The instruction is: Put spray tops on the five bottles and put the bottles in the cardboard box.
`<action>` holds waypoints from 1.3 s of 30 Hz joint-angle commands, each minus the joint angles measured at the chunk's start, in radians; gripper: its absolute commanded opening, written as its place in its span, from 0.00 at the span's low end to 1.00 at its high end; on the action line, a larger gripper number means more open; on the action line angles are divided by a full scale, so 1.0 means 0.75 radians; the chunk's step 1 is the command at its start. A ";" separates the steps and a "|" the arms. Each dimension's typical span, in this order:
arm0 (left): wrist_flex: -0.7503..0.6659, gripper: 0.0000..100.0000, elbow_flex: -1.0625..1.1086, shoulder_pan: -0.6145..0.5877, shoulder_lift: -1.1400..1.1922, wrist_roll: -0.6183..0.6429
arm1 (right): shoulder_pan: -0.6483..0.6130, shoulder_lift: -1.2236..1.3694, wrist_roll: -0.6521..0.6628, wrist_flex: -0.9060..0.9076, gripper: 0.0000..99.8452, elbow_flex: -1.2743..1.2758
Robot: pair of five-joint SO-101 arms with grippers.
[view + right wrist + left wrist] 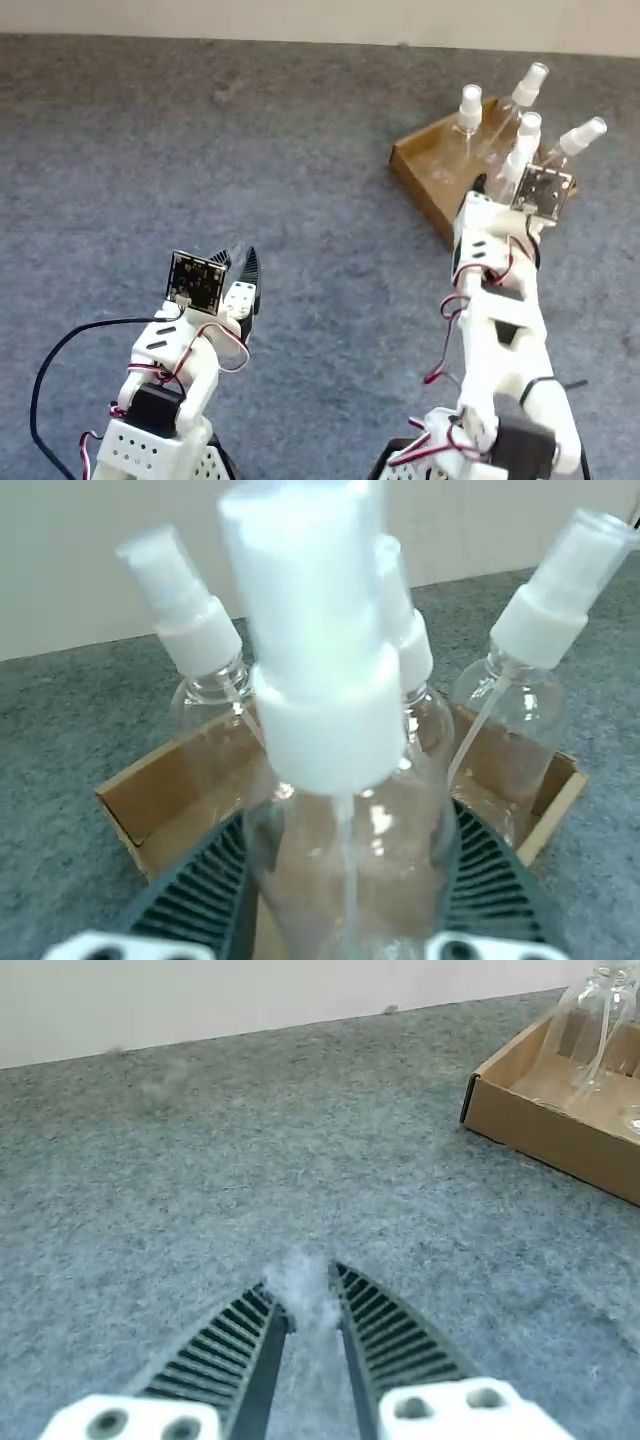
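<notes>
My right gripper (506, 182) (345, 880) is shut on a clear bottle (517, 158) (340, 850) that carries a white spray top (315, 650). It holds the bottle upright over the near part of the cardboard box (415, 165) (170, 790). Four more clear bottles with spray tops stand in the box behind it (470, 105) (530, 82) (588, 133). My left gripper (243, 262) (305, 1295) rests low over the grey carpet at the left, far from the box (540, 1130). Its fingers are together with nothing between them.
Grey carpet (250, 130) covers the table, with open room between the two arms and to the left of the box. A pale wall runs along the far edge. Cables hang from both arm bases at the near edge.
</notes>
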 commanded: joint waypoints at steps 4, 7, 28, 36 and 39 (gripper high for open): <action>0.006 0.00 0.024 -0.015 -0.017 -0.008 | 0.015 0.062 -0.018 -0.046 0.17 -0.161; 0.004 0.00 0.024 -0.013 -0.017 -0.008 | 0.013 0.066 -0.018 -0.046 0.17 -0.187; 0.004 0.00 0.024 -0.013 -0.017 -0.008 | -0.011 0.189 -0.100 -0.167 0.17 -0.210; 0.002 0.00 0.024 -0.013 -0.017 -0.008 | -0.017 0.334 -0.100 -0.289 0.17 -0.228; 0.002 0.00 0.024 -0.013 -0.017 -0.008 | -0.017 0.367 -0.100 -0.289 0.17 -0.230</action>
